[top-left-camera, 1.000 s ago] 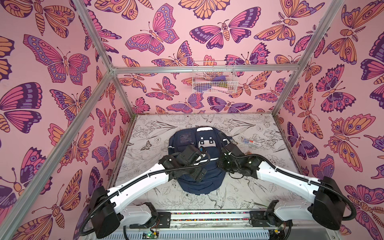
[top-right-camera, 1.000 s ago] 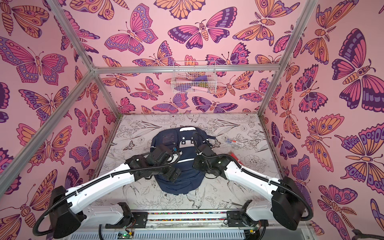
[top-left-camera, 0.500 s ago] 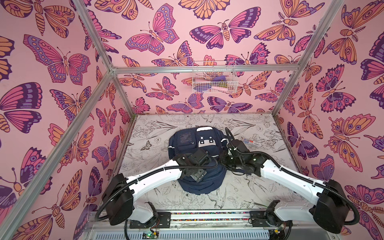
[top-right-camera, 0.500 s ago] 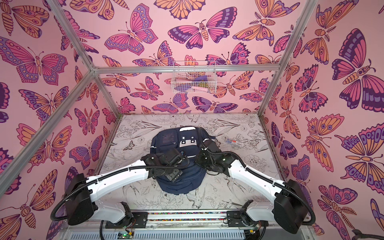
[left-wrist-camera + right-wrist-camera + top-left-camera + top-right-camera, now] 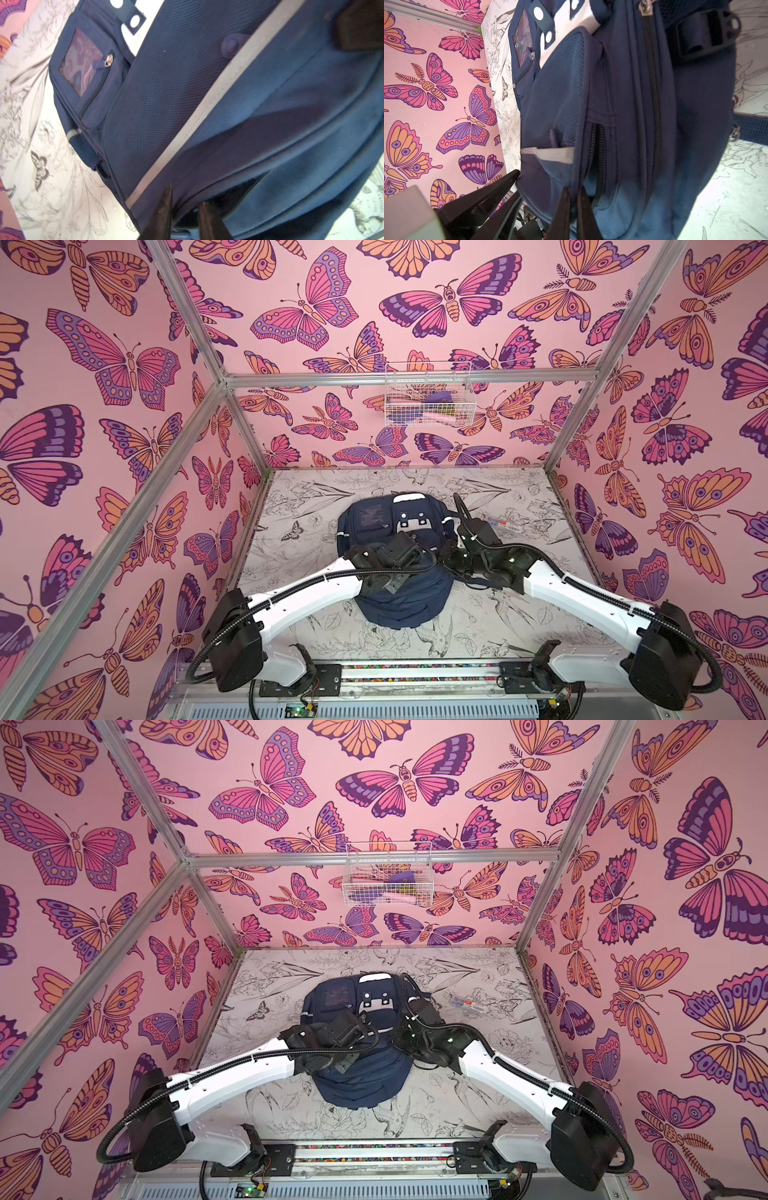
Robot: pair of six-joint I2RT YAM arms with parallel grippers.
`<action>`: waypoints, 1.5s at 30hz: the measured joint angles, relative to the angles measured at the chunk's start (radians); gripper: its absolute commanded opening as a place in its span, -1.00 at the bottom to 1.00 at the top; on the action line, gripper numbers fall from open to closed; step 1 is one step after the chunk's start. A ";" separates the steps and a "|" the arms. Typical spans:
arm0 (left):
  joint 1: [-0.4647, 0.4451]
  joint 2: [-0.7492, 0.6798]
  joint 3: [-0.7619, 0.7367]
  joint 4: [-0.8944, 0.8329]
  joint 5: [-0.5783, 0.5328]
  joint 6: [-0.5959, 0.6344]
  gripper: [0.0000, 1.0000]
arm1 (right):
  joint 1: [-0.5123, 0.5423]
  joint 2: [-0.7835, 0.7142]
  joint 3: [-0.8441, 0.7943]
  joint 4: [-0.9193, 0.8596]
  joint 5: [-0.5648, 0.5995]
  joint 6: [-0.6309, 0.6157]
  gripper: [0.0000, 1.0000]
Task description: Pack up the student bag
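Note:
The student bag [image 5: 399, 601] [image 5: 361, 1085], navy blue with white stripes and a dotted white patch, lies front-up in the middle of the table in both top views. My left gripper [image 5: 187, 207] [image 5: 395, 568] stands over its middle, its fingers narrowed on the fabric lip of an unzipped opening. My right gripper [image 5: 574, 205] [image 5: 446, 562] is at the bag's right side, shut on a fabric edge beside a black zip [image 5: 598, 158]. The student bag [image 5: 166, 93] [image 5: 633, 104] fills both wrist views. What lies inside the opening is dark and hidden.
A small clear packet with a red mark [image 5: 505, 524] [image 5: 467, 1004] lies on the table right of the bag. A white wire basket [image 5: 428, 402] [image 5: 388, 882] with several items hangs on the back wall. Butterfly-patterned walls close in the table on three sides.
My left gripper has reached slightly further back over the bag and its jaws have closed from wide open onto the opening's edge. The right gripper stayed shut and shifted slightly away from the front.

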 measured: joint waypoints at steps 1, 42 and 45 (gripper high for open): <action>0.000 0.002 0.003 0.000 0.002 0.003 -0.76 | -0.002 0.000 0.000 0.000 0.000 -0.002 -1.00; 0.080 -0.049 -0.031 0.104 0.077 -0.046 -1.00 | -0.069 -0.097 0.104 -0.237 0.148 -0.208 0.54; 0.114 -0.073 -0.042 0.121 0.127 -0.065 -1.00 | -0.135 -0.129 0.132 -0.310 0.240 -0.272 0.63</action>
